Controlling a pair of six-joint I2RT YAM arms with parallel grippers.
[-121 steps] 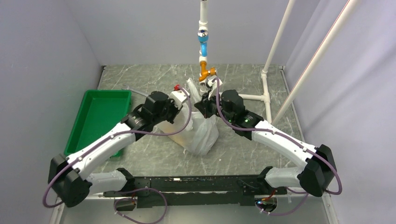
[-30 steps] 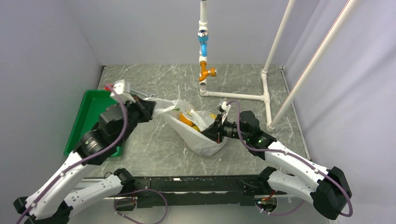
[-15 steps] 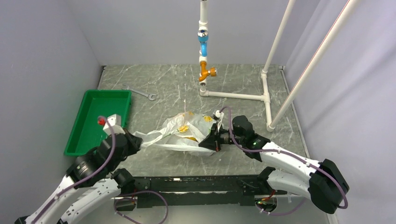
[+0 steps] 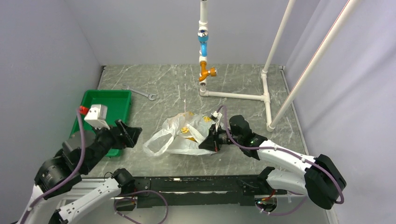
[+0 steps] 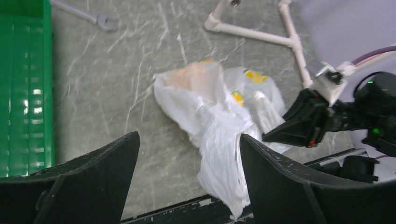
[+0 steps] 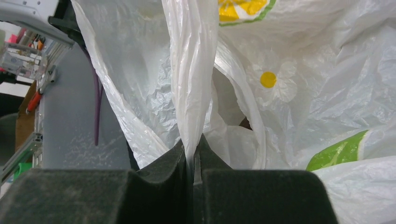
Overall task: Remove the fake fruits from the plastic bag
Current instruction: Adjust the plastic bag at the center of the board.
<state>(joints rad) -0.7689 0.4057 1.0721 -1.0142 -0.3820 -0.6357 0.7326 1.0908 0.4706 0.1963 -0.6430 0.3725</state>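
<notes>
left pincer [image 4: 127,134] has let go and backed off the plastic bag [image 4: 180,135], jaws wide; right pincer [image 4: 208,142] clamps a fold. fake fruits [image 5: 191,77] remain inside, so reaching in looks next.

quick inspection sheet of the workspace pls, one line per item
surface: grey marbled table, no spill seen
job's things: plastic bag lies crumpled mid-table; no fake fruits outside it; orange patch shows through the film, fruit or print unclear
clutter: wrench at the back, green tray on the left
grippers: left gripper open, holding nothing; right gripper shut on the bag's film
cables: purple cables loop along both arms, no snag seen
surroundings: white pipe frame with blue and orange valves; plain walls
</notes>
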